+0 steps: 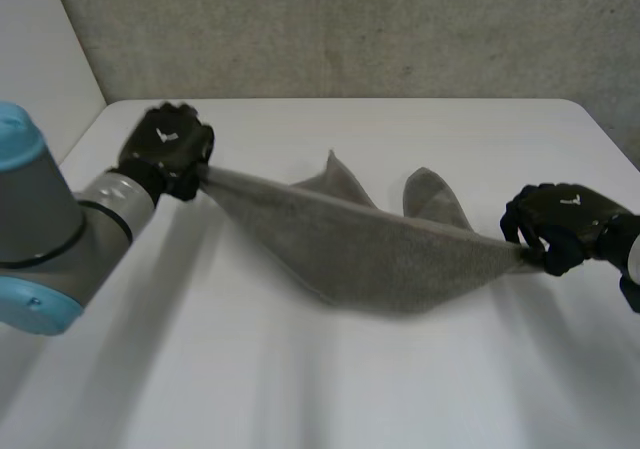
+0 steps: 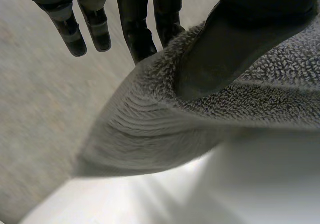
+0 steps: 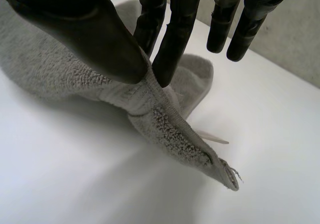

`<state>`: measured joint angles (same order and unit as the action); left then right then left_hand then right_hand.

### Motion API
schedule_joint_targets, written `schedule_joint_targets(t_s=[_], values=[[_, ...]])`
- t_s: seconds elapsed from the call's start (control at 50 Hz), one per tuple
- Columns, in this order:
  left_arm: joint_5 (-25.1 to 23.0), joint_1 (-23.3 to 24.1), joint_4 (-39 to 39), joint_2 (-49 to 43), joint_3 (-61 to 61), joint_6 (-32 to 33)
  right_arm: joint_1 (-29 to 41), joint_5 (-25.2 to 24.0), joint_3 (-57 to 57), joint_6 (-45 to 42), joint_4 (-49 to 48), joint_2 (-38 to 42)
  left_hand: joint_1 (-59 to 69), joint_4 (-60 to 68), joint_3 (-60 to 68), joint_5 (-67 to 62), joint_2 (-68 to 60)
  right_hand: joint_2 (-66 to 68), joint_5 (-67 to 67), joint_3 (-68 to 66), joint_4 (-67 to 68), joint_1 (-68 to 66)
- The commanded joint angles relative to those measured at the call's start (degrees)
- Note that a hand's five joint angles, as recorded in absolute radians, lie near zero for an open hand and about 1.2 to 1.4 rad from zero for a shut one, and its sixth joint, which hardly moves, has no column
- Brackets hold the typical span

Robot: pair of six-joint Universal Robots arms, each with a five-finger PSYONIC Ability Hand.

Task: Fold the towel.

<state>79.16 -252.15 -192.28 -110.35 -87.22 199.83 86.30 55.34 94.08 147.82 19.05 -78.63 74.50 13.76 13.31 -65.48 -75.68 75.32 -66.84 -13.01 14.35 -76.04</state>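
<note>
The white table (image 1: 300, 389) lies beneath the grey towel (image 1: 370, 254), which hangs stretched between the two hands, its upper edge pulled taut, its middle sagging toward the table and two peaks of cloth rising behind that edge. The left hand (image 1: 168, 149) is at the towel's left end, its thumb clamping the cloth against some of its fingers while the others point straight and clear of the towel. The right hand (image 1: 555, 224) is at the towel's right end, pinching it the same way just short of the corner, whose tip pokes out past the pinch.
</note>
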Motion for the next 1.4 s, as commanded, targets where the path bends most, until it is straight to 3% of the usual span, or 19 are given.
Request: schedule_joint_targets(t_s=[0.02,0.1,0.2,0.24,0.26,0.3,0.42,0.5,0.58,0.68,0.86,1.0,1.16,1.38,1.4], values=[[-0.58,-0.10,-0.46,-0.20,2.83,-0.93,2.54,0.29,-9.94,-2.18,2.84,3.81,5.50,-3.76,-3.31,-4.52,-4.32,4.68,-3.16,3.01,-4.35,-3.96],[-0.41,-0.10,-0.11,-5.93,7.41,-0.58,7.57,2.50,-18.05,-2.27,2.66,10.60,5.50,-3.76,-3.31,-4.52,-4.32,4.68,-3.16,3.01,-4.35,-3.96],[1.08,-0.10,0.50,-15.23,23.01,-0.40,12.75,8.47,-31.33,-3.24,1.17,17.55,5.50,-3.76,-3.31,-4.52,-4.32,4.68,-3.16,3.01,-4.35,-3.96],[2.31,-0.10,0.76,-15.86,27.50,-0.40,14.85,11.88,-41.64,-1.93,-5.04,19.56,5.50,-3.76,-3.31,-4.52,-4.32,4.68,-3.16,3.01,-4.35,-3.96],[3.62,-0.01,0.77,-15.51,31.89,-0.40,14.86,11.90,-41.70,-1.92,-5.07,19.57,5.50,-3.76,-3.31,-4.52,-4.32,4.68,-3.16,3.01,-4.35,-3.96],[4.86,-0.01,0.77,-14.55,36.20,-0.49,16.70,15.40,-50.18,3.06,-14.60,18.35,5.50,-3.76,-3.31,-4.52,-4.32,4.68,-3.16,3.01,-4.35,-3.96],[6.19,-0.01,-2.21,-4.90,46.43,-1.46,16.88,19.37,-54.27,13.81,-27.84,11.92,5.50,-3.76,-3.31,-4.52,-4.32,4.68,-3.16,3.01,-4.35,-3.96],[6.19,-0.10,-5.30,-0.75,45.82,-2.25,16.97,18.67,-50.68,16.27,-29.42,7.72,5.50,-3.76,-3.31,-4.52,-4.32,4.68,-3.16,3.01,-4.35,-3.96],[4.44,-0.54,-6.61,2.85,36.99,-2.60,16.88,16.47,-43.28,16.36,-29.33,4.54,5.50,-3.76,-3.31,-4.52,-4.32,4.68,-3.16,3.01,-4.35,-3.96],[1.63,-1.59,-8.01,4.00,22.32,-2.25,16.62,9.46,-26.53,16.19,-30.38,-0.11,5.50,-3.76,-3.31,-4.52,-4.32,4.68,-3.16,3.01,-4.35,-3.96],[-0.67,-5.11,-13.72,0.67,-2.75,-1.55,13.98,4.69,-8.91,14.25,-30.39,-1.52,5.50,-3.76,-3.31,-4.52,-4.32,4.68,-3.16,3.01,-4.35,-3.96],[-0.67,-5.29,-17.51,-3.72,-11.82,-0.41,12.66,1.45,6.26,7.85,-31.26,-0.13,5.50,-3.76,-3.31,-4.52,-4.32,4.68,-3.16,3.01,-4.35,-3.96],[-0.76,-4.32,-18.13,-6.81,-16.14,5.05,11.96,2.23,11.21,0.90,-30.74,4.28,5.50,-3.76,-3.31,-4.52,-4.32,4.68,-3.16,3.01,-4.35,-3.96],[-0.41,-4.32,-19.45,-7.69,-15.17,8.91,11.96,4.17,10.86,1.25,-30.65,4.28,5.50,-3.76,-3.31,-4.52,-4.32,4.68,-3.16,3.01,-4.35,-3.96],[-0.32,-4.32,-19.71,-7.60,-15.17,8.91,12.22,5.04,10.69,1.16,-30.74,5.15,5.50,-3.76,-3.31,-4.52,-4.32,-10.75,12.27,3.01,-4.35,11.47]])
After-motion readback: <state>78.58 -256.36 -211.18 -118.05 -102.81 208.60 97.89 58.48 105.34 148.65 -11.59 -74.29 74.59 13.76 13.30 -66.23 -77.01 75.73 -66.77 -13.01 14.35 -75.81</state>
